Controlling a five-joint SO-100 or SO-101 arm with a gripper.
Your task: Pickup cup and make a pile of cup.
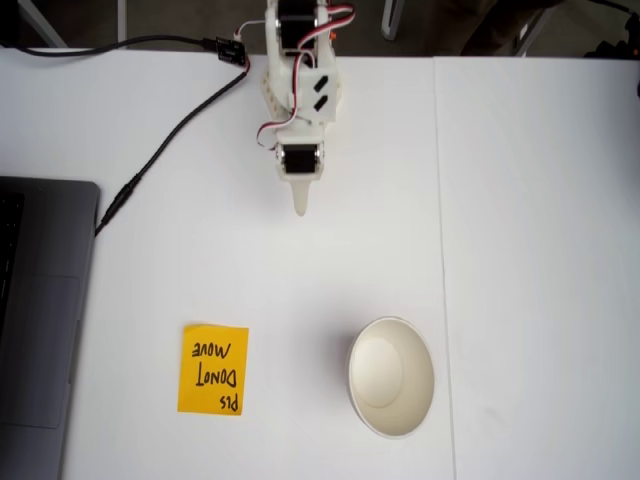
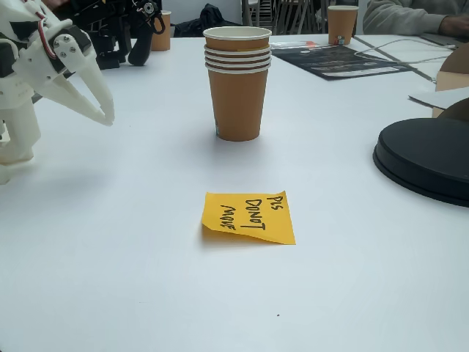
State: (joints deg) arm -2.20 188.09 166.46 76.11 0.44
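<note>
**Stack standing, arm drawn clear**

The pile of cup (image 2: 237, 81) stands upright on the white table (image 1: 540, 250), and in a fixed view from the side its top shows several rolled rims one over another (four, as far as I can count), so more than one cup is nested here. The outside is brown from the side, while from above the inside (image 1: 390, 376) reads cream-white. The stack sits straight, with no tilt but the top rim riding high, which suggests the top cup is not seated as deep as the others.

The gripper (image 2: 102, 110) hangs at the left of the side view, well apart from the pile, tips pointing down toward the table. Its jaws look drawn together with nothing between them; in the fixed view from above (image 1: 300, 205) they narrow to a single point. I judge the arm is held back so as not to knock the stack.

The orange sticky note (image 1: 213, 369) lies flat near the pile, its handwriting asking that it not be moved, probably a marker for the spot. A laptop (image 1: 40, 310) sits at the table's left edge, a black cable (image 1: 170, 140) running to the arm's base.
</note>
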